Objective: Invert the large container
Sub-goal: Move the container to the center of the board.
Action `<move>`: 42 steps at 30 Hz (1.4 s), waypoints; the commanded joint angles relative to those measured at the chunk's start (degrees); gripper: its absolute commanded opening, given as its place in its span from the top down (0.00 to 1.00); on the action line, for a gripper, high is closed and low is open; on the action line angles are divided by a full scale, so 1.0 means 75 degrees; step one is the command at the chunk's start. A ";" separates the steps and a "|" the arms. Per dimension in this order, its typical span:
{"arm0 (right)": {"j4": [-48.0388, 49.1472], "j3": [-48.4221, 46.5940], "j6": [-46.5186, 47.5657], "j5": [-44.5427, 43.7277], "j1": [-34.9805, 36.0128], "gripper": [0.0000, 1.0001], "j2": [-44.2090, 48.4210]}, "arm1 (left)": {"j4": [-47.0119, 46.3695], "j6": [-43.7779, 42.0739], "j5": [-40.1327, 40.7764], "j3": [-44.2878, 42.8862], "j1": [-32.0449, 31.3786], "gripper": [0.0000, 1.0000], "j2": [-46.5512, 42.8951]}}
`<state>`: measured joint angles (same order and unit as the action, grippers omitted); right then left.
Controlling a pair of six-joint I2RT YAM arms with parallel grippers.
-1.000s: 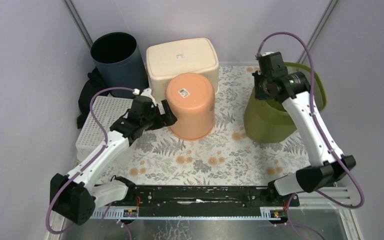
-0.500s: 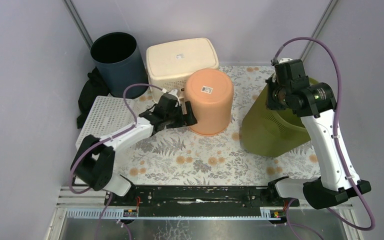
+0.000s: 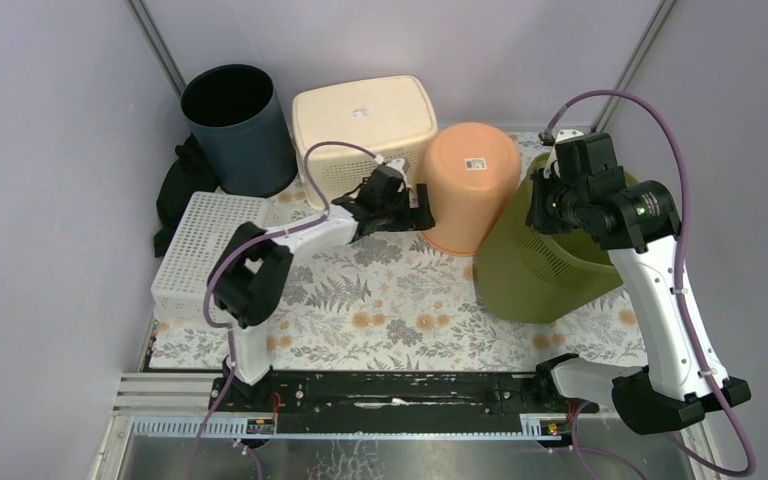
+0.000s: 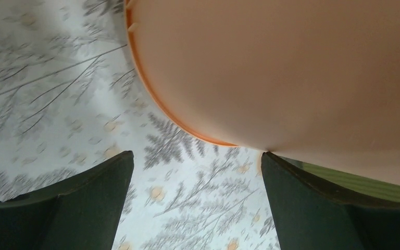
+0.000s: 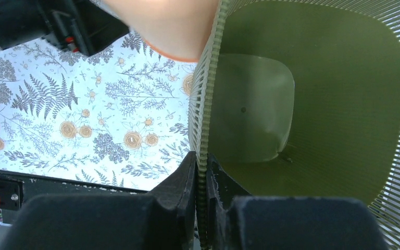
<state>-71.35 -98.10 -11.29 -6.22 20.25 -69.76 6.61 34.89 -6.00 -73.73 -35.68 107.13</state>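
The large olive-green ribbed container [image 3: 532, 272] stands tilted at the right of the floral mat. My right gripper [image 3: 547, 206] is shut on its rim; in the right wrist view the fingers pinch the ribbed rim [image 5: 203, 135] at the gripper [image 5: 202, 162], and the green inside [image 5: 312, 99] is empty. An upside-down orange bucket [image 3: 470, 185] leans against the green container's left side. My left gripper [image 3: 420, 212] is open at the bucket's left side. In the left wrist view the gripper [image 4: 198, 156] holds nothing, and the right fingertip [image 4: 291, 182] touches the bucket [image 4: 281, 73].
A dark blue bin [image 3: 235, 125] and an upside-down cream basket [image 3: 360, 115] stand at the back. A white perforated tray [image 3: 200, 250] lies at the left next to a black object [image 3: 175, 185]. The floral mat [image 3: 390, 300] covers the table.
My left arm stretched right and pushed the orange bucket across the mat against the green container. My right gripper moved toward the front on the rim, tilting the green container.
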 commanded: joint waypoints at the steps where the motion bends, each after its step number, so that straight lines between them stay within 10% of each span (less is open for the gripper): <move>1: 0.0387 0.0098 0.0137 0.0357 0.0024 1.00 0.0351 | -0.0559 -0.0149 0.0083 -0.0937 -0.0319 0.00 0.0823; 20: 0.1869 0.1711 -0.0031 0.0625 0.0098 1.00 0.0226 | 0.0549 -0.0401 -0.0133 -0.5335 -0.0033 0.00 0.3609; 42: 0.1965 0.1109 -0.0940 0.0607 0.1846 1.00 -0.0444 | 0.1724 0.0294 0.0317 -0.1131 0.0070 0.00 -0.2514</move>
<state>-58.41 -86.80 -12.47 -5.91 30.00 -71.46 15.51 36.64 -5.45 -84.44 -34.98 92.88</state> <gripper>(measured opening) 0.132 0.998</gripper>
